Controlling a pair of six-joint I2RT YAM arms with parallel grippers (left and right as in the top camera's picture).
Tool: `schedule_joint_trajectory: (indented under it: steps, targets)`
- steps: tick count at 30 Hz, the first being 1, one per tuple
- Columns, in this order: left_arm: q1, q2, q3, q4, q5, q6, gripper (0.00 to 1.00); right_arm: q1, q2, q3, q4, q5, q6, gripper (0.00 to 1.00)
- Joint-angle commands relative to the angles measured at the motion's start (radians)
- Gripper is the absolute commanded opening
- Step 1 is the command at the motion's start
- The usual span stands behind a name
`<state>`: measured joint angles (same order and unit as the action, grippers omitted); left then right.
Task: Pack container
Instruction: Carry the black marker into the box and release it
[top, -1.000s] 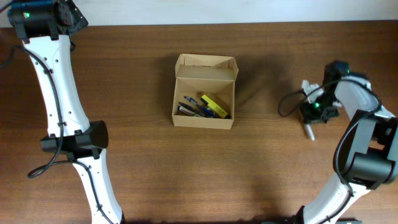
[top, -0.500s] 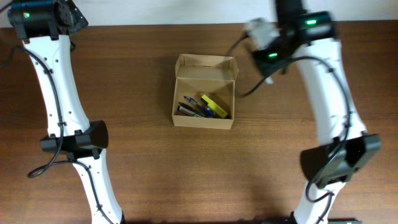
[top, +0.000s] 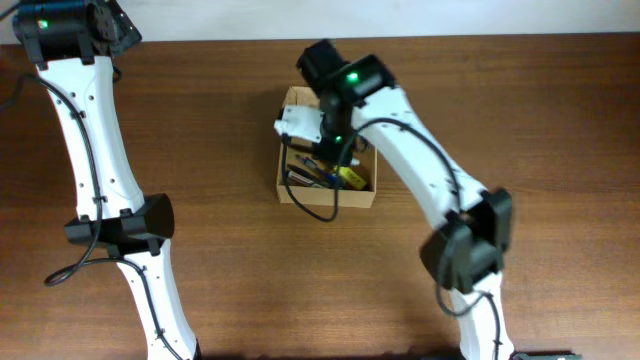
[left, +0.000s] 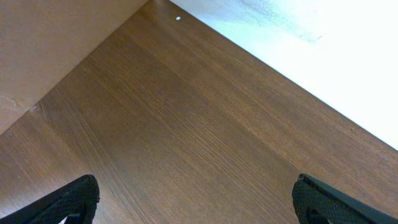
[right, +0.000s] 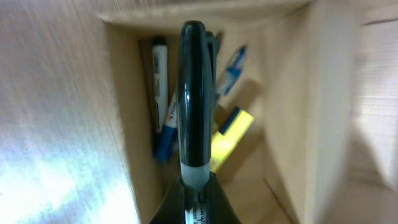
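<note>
The container is an open tan cardboard box at the table's middle, its flap lid folded back at the far side. My right gripper hovers over its opening. In the right wrist view the gripper is shut on a black-capped marker that points out over the box's inside. Several pens and a yellow highlighter lie in the box. My left gripper is open and empty above bare wood.
The left arm stands along the table's left side, its wrist at the far left corner. The table's back edge and a pale wall show in the left wrist view. Brown tabletop surrounds the box.
My right arm has swung from the table's right side, round the back, to above the box, carrying the marker. The left arm has not moved.
</note>
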<state>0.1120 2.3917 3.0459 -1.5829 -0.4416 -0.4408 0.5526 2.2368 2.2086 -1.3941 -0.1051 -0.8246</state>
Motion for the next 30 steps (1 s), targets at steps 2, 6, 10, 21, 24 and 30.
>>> schedule_joint_trajectory:
  steps: [2,6,10,21,24,30]
  targets:
    - [0.007,-0.034,-0.005,-0.001,0.0,0.009,1.0,-0.001,0.112,0.006,0.021,-0.012,-0.035,0.04]
    - [0.007,-0.034,-0.005,-0.001,0.0,0.009,1.0,-0.003,0.183,0.006,0.047,-0.08,-0.031,0.04]
    - [0.007,-0.034,-0.005,-0.001,0.0,0.009,1.0,-0.004,0.211,0.006,0.055,-0.079,0.003,0.04]
    - [0.01,-0.034,-0.005,-0.001,0.0,0.009,1.0,-0.003,0.116,0.008,0.066,-0.037,0.185,0.48]
    - [0.01,-0.034,-0.005,-0.001,0.0,0.009,1.0,-0.004,0.015,0.01,0.08,0.022,0.243,0.49]
    - [0.01,-0.034,-0.005,0.009,0.01,-0.001,1.0,-0.047,-0.251,0.01,0.127,0.117,0.446,0.5]
